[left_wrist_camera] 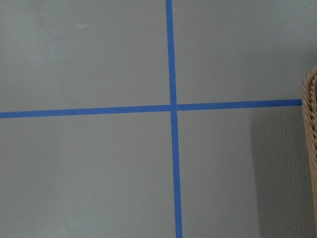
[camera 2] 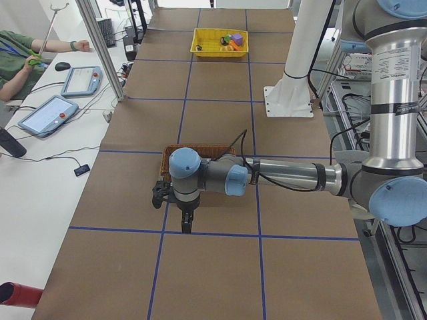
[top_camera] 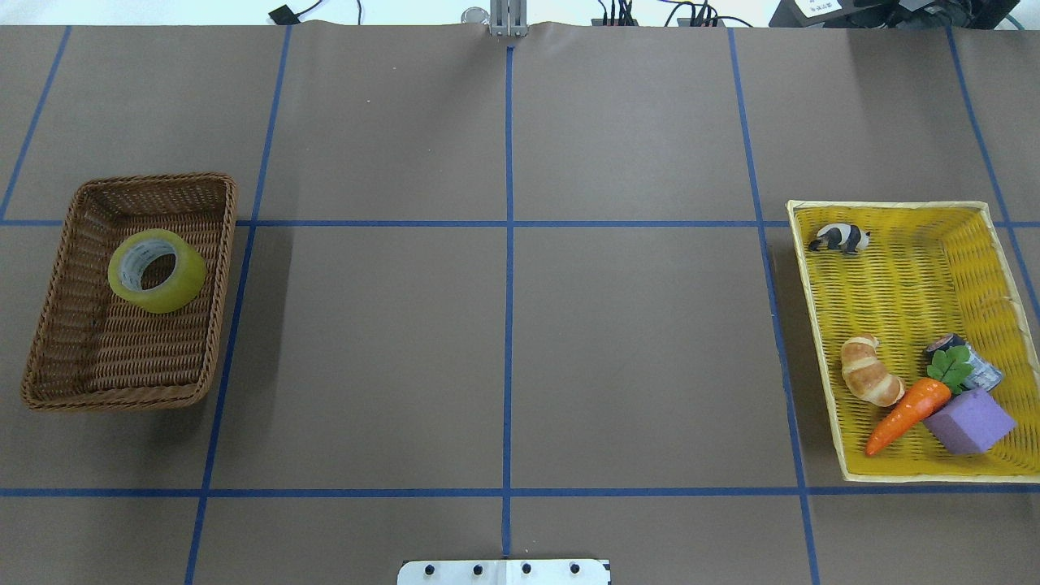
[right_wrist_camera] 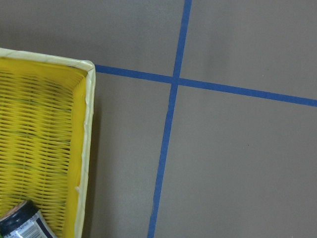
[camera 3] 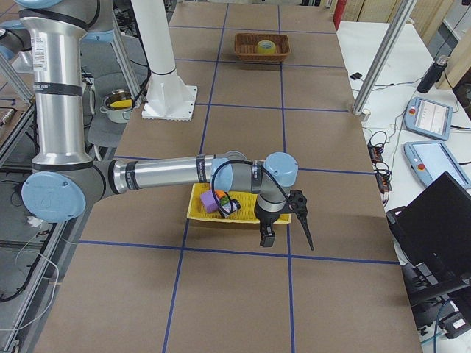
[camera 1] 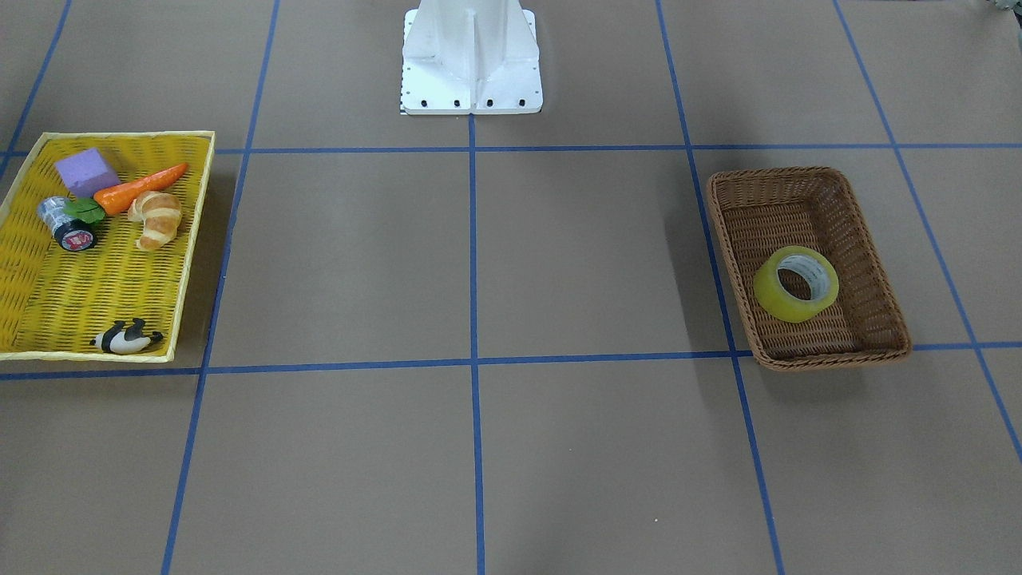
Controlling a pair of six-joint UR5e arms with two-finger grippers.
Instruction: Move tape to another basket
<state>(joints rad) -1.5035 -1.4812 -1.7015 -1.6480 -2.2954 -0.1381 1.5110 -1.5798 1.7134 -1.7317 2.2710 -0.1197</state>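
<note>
The yellow-green tape (top_camera: 185,280) lies flat in the far half of the brown wicker basket (top_camera: 114,398) on the table's left side; it also shows in the front-facing view (camera 1: 770,294) inside the basket (camera 1: 806,361). My left gripper (camera 2: 183,217) hangs over the bare table beside the basket's outer end; its wrist view catches only the basket's rim (left_wrist_camera: 311,129). My right gripper (camera 3: 261,228) hangs beside the yellow tray (camera 3: 202,215). Both grippers show only in the side views, so I cannot tell whether they are open or shut.
The yellow woven tray (top_camera: 894,268) on the table's right side holds a croissant (top_camera: 869,372), a carrot (top_camera: 906,414), a purple block (top_camera: 971,421), a silver cylinder (top_camera: 979,370) and a panda figure (top_camera: 841,238). The robot's white base (camera 1: 471,56) stands at the table's middle edge. An operator (camera 2: 20,50) sits beside the table.
</note>
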